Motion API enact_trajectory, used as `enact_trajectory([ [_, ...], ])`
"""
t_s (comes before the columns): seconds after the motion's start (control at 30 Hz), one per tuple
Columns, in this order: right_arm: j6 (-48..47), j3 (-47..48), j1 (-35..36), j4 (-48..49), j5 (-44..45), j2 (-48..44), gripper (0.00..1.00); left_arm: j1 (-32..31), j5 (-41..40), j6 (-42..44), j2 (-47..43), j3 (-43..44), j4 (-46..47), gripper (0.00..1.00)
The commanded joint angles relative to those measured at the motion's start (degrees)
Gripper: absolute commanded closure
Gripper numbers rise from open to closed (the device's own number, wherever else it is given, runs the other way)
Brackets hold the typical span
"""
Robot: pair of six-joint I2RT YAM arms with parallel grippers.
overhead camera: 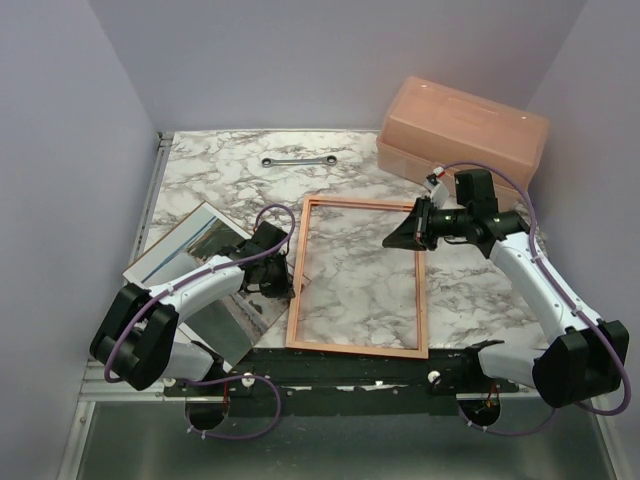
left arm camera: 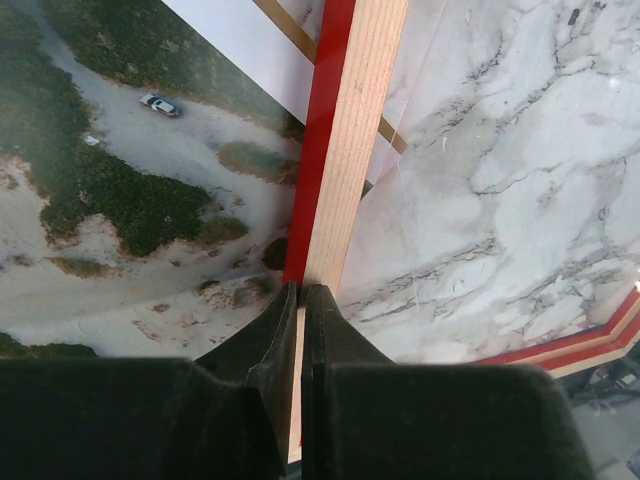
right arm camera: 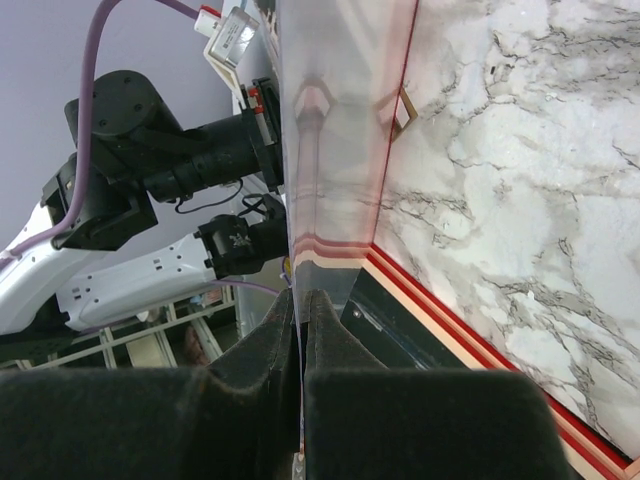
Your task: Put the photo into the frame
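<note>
tilting the frame is your main risk: its 9 o'clock rail is pinched in your closed left claw, and an uneven lift could twist it free. the photo lies outside at the frame's 9 o'clock, edge under that rail, so dragging may crease it. the pane, pinched edge-on by your closed right claw, could slip or crack.

The top external view looks down from above and behind both arm bases, covering the whole table. The left wrist view sits close over the left fingers, facing along a rail of the frame. The right wrist view, equally close, faces past the right fingers along a clear pane. All views share the frame and table.
</note>
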Motion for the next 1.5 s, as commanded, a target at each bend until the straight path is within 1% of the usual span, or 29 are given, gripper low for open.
enact_trajectory([
  [0.0, 1.2, 0.8, 0.1, 1.6, -2.9, -1.1, 1.00, 0.2, -4.4, 1.6, 2.8, -1.5, -1.9, 0.93],
  [0.43, 2.6, 4.0, 0.1, 1.5, -3.7, -1.9, 1.00, 0.2, -4.5, 1.8, 3.2, -1.5, -2.1, 0.94],
  [0.8, 1.8, 0.6, 0.0, 2.2, -2.9, -1.4, 0.99, 0.2, -4.6, 1.9, 3.8, -1.4, -2.1, 0.95],
  [1.17, 1.5, 2.7, 0.1, 0.8, -2.3, -1.1, 1.00, 0.2, -4.8, 2.1, 4.0, -1.7, -2.1, 0.96],
  [1.33, 2.8, 1.9, 0.1, 1.8, -2.6, -1.5, 1.00, 0.2, -4.8, 2.1, 4.0, -1.6, -2.0, 0.96],
  [1.47, 4.3, 3.3, 0.0, 3.1, -3.7, -1.4, 1.00, 0.2, -4.8, 2.1, 4.1, -1.7, -2.0, 0.95],
])
